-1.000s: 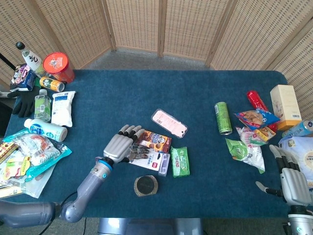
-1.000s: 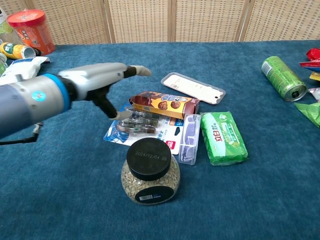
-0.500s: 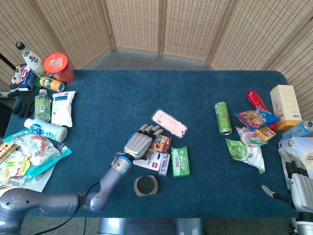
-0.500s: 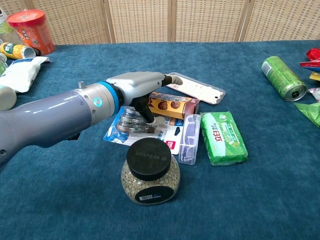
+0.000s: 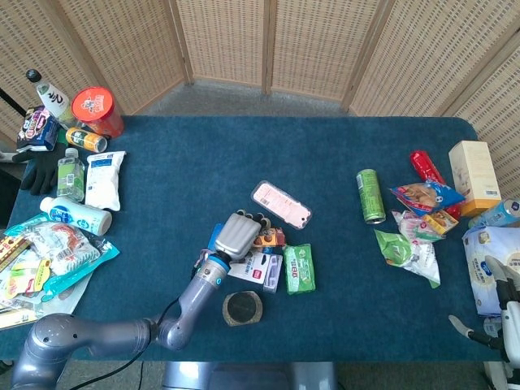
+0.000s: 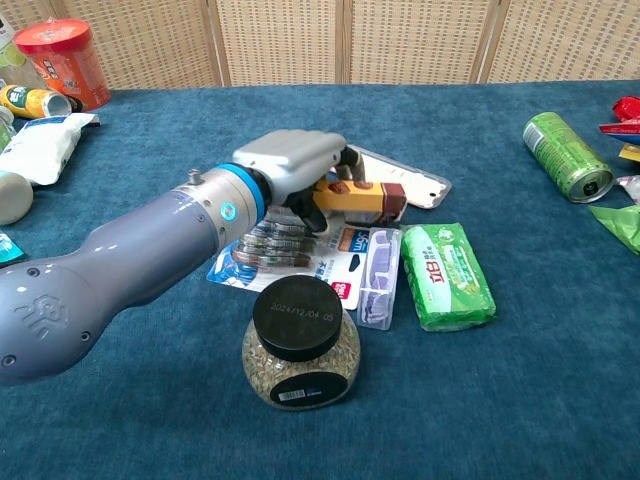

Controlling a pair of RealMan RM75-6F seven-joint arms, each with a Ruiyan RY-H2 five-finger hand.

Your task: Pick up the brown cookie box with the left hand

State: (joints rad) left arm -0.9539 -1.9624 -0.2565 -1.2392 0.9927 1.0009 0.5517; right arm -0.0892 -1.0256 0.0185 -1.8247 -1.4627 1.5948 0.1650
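Note:
The brown cookie box [image 6: 366, 198] lies mid-table, its right end and orange side showing past my left hand [image 6: 295, 160]. That hand covers most of the box, fingers curled over its far edge and thumb under the near side, and the box looks tilted. In the head view the left hand [image 5: 237, 234] hides all but the right end of the box [image 5: 273, 238]. My right hand [image 5: 505, 318] shows only partly at the bottom right corner, fingers apart, holding nothing.
A black-lidded jar [image 6: 299, 341] stands just in front of the box. A blister card [image 6: 345, 262] lies under it, a green pack [image 6: 447, 275] to its right, a flat pink-white case [image 6: 400, 178] behind. A green can [image 6: 567, 155] and snack piles line both table sides.
My left hand has moved right from the blister card onto the cookie box and closed around it, and the box has tilted. My right hand has drawn back toward the bottom right corner.

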